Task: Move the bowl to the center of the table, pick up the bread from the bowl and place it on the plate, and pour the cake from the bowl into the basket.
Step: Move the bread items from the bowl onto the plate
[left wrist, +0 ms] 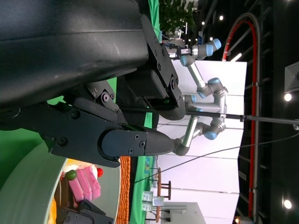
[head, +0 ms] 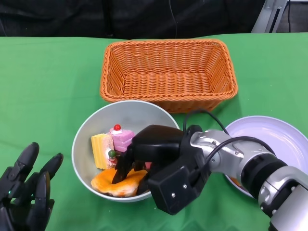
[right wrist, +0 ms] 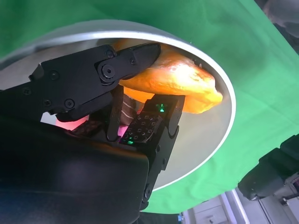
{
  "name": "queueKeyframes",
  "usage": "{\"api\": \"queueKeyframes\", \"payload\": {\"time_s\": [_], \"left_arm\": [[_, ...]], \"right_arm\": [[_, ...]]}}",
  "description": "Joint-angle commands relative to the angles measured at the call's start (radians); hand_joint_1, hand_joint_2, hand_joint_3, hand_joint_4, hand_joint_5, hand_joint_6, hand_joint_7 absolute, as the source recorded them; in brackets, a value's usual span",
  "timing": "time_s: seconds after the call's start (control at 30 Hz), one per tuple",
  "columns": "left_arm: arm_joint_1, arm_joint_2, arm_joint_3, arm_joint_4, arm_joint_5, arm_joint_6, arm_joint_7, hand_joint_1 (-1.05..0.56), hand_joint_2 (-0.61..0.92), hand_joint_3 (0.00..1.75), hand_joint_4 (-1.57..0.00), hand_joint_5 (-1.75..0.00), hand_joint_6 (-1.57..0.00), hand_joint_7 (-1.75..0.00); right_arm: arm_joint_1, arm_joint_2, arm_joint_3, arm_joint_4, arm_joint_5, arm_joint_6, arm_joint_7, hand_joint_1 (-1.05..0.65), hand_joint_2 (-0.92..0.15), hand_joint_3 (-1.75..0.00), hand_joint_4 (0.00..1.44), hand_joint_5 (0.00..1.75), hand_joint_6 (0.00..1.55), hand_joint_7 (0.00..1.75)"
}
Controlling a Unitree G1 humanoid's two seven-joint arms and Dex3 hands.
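— Where was the bread [head: 115, 183]?
— In the grey bowl [head: 91, 130], at its near side, beside the pink and yellow cake [head: 113, 144]. The right hand [head: 154, 163] had its fingers [right wrist: 135, 58] open around it.
— And the left hand [head: 26, 192]?
— Held above the green worktop [head: 43, 86], fingers apart, holding nothing. The basket [head: 168, 72] sat behind the bowl, the plate [head: 284, 139] to its right.

The right hand [head: 159, 168] hides part of the bread [head: 115, 182]; the plate [head: 284, 139] is cut off.
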Motion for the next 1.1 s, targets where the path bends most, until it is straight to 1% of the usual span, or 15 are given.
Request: {"api": "queueKeyframes", "payload": {"time_s": [0.03, 0.07, 0.1, 0.17, 0.37, 0.47, 0.57, 0.7, 0.73, 0.77, 0.83, 0.9, 0.93, 1.03, 1.1], "left_arm": [[-0.007, 0.011, 0.009, 0.012, -0.013, -0.005, 0.005, -0.47, 0.92, 0.31, -1.01, 0.00, -0.87, 0.00], [-0.008, 0.011, 0.009, 0.012, -0.015, -0.004, 0.004, -0.47, 0.92, 0.31, -1.01, 0.00, -0.87, 0.00], [-0.008, 0.011, 0.008, 0.012, -0.017, -0.004, 0.002, -0.47, 0.92, 0.31, -1.01, 0.00, -0.87, 0.00], [-0.010, 0.011, 0.008, 0.015, -0.027, -0.005, -0.005, -0.47, 0.92, 0.31, -1.01, 0.00, -0.87, 0.00], [-0.016, 0.015, 0.009, 0.028, -0.033, -0.008, -0.006, -0.46, 0.92, 0.31, -1.01, 0.00, -0.87, 0.00], [-0.015, 0.018, 0.009, 0.031, -0.035, -0.004, -0.008, -0.46, 0.92, 0.31, -1.01, 0.00, -0.87, 0.00], [-0.014, 0.020, 0.007, 0.032, -0.037, -0.002, -0.011, -0.47, 0.92, 0.31, -1.01, 0.00, -0.87, 0.00], [-0.017, 0.024, 0.008, 0.041, -0.045, -0.003, -0.021, -0.46, 0.92, 0.31, -1.01, 0.00, -0.87, 0.00], [-0.017, 0.024, 0.008, 0.043, -0.047, -0.004, -0.024, -0.46, 0.92, 0.31, -1.01, 0.00, -0.87, 0.00], [-0.018, 0.023, 0.008, 0.044, -0.049, -0.004, -0.026, -0.46, 0.92, 0.31, -1.01, 0.00, -0.87, 0.00], [-0.021, 0.026, 0.010, 0.050, -0.049, -0.005, -0.029, -0.46, 0.92, 0.31, -1.00, 0.00, -0.86, 0.00], [-0.023, 0.027, 0.011, 0.054, -0.048, -0.006, -0.030, -0.46, 0.92, 0.31, -1.00, 0.00, -0.86, 0.00], [-0.024, 0.027, 0.012, 0.057, -0.049, -0.007, -0.031, -0.46, 0.92, 0.31, -1.00, 0.00, -0.86, 0.00], [-0.028, 0.027, 0.014, 0.064, -0.046, -0.010, -0.031, -0.46, 0.92, 0.32, -1.00, 0.00, -0.86, 0.00], [-0.031, 0.027, 0.017, 0.067, -0.044, -0.011, -0.030, -0.47, 0.92, 0.32, -1.00, 0.00, -0.86, 0.00]], "right_arm": [[0.029, 0.001, 0.012, 0.024, -0.029, -0.002, -0.011, -0.18, -0.92, -0.05, 0.80, 1.31, 1.20, 0.13], [0.031, -0.001, 0.012, 0.024, -0.031, -0.005, -0.027, -0.18, -0.92, -0.05, 0.76, 1.41, 1.19, 0.16], [0.032, -0.001, 0.011, 0.024, -0.032, -0.006, -0.038, -0.18, -0.92, -0.05, 0.76, 1.41, 1.18, 0.19], [0.032, 0.000, 0.010, 0.026, -0.033, -0.001, -0.049, -0.19, -0.92, -0.05, 0.79, 1.22, 1.14, 0.17], [0.027, -0.003, -0.002, 0.024, -0.037, 0.011, -0.117, -0.16, -0.92, -0.05, 0.84, 1.08, 1.16, 0.14], [0.022, -0.004, -0.017, 0.030, -0.027, 0.026, -0.120, -0.16, -0.92, -0.16, 0.85, 1.02, 1.15, 0.11], [0.023, -0.005, -0.039, 0.031, -0.012, 0.030, -0.110, -0.14, -0.92, -0.21, 0.84, 1.08, 1.15, 0.10], [0.026, -0.006, -0.065, 0.027, -0.006, 0.027, -0.132, -0.12, -0.92, -0.23, 0.87, 1.00, 1.17, 0.09], [0.026, -0.007, -0.070, 0.026, -0.006, 0.027, -0.145, -0.11, -0.92, -0.24, 0.83, 1.12, 1.17, 0.11], [0.027, -0.007, -0.073, 0.025, -0.008, 0.027, -0.157, -0.10, -0.92, -0.23, 0.76, 1.30, 1.16, 0.19], [0.028, -0.008, -0.083, 0.024, -0.009, 0.020, -0.185, -0.06, -0.92, -0.24, 0.66, 1.57, 0.80, 0.96], [0.027, -0.008, -0.089, 0.026, -0.011, 0.016, -0.195, -0.05, -0.92, -0.26, 0.63, 1.65, 0.62, 1.34], [0.027, -0.009, -0.095, 0.027, -0.007, 0.007, -0.197, -0.04, -0.92, -0.27, 0.62, 1.66, 0.59, 1.39], [0.031, -0.010, -0.113, 0.028, 0.005, -0.013, -0.207, -0.04, -0.92, -0.28, 0.70, 1.57, 0.68, 1.28], [0.031, -0.008, -0.127, 0.028, 0.014, -0.021, -0.203, -0.05, -0.92, -0.32, 0.75, 1.46, 0.75, 1.10]]}}
